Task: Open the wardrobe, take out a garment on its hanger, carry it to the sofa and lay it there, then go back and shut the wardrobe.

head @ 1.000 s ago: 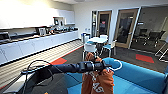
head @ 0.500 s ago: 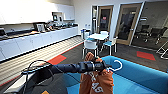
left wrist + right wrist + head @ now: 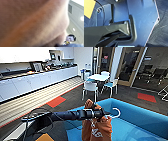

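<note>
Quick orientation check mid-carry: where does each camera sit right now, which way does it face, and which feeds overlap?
Head view: high on the robot, facing forward and down at the sofa; the left arm reaches in, its left hand carrying the garment on the hanger.
Left wrist view: on the left wrist, pressed against the garment, ceiling beyond.
Right wrist view: on the right wrist, facing down at the robot's own dark plate and bar over carpet.
Shared: head and left wrist both show the garment.

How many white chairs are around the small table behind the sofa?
3 that I can make out: one chair on the table's near side, one at its right, and one behind it. Others may be hidden.
</note>
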